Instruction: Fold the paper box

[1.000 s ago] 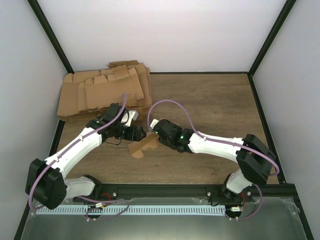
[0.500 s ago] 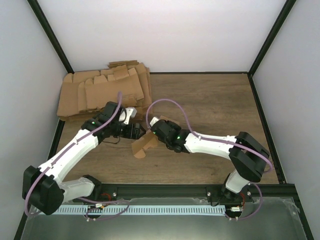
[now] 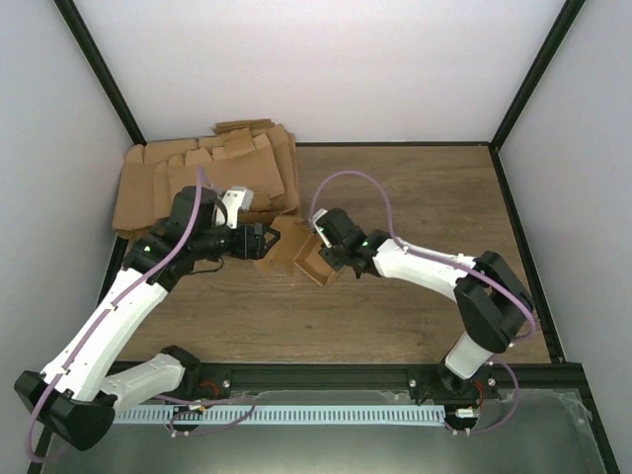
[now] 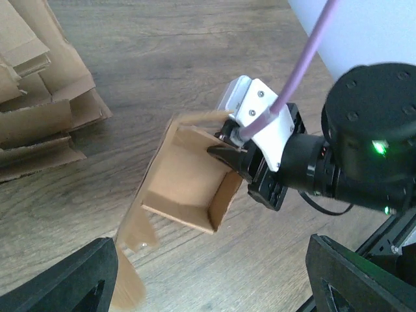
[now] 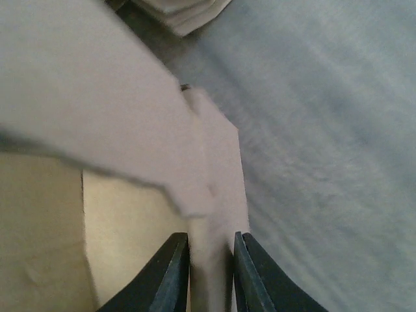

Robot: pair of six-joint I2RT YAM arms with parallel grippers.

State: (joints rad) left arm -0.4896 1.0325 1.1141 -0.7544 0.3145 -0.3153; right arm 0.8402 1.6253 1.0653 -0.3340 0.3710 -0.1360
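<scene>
The paper box (image 3: 296, 255) is a small brown carton, partly opened, with its open side showing in the left wrist view (image 4: 185, 172); a loose flap (image 4: 128, 276) hangs from its near end. My right gripper (image 3: 324, 252) is shut on one wall of the box, and in the right wrist view the cardboard (image 5: 117, 97) sits pinched in that gripper (image 5: 209, 260). My left gripper (image 3: 265, 242) is raised well above the box's left end. In its own view it (image 4: 211, 253) stands wide open, with the flap beside its left finger (image 4: 65, 279).
A big untidy pile of flat cardboard blanks (image 3: 202, 183) lies at the back left, close behind the left gripper; it also shows in the left wrist view (image 4: 32, 97). White walls with black frame bars (image 3: 513, 99) close in the wooden table (image 3: 425, 197).
The left gripper has risen, and the right gripper and the box have shifted a little. The box has gone from a flatter piece to an opened carton. The left arm has stretched out.
</scene>
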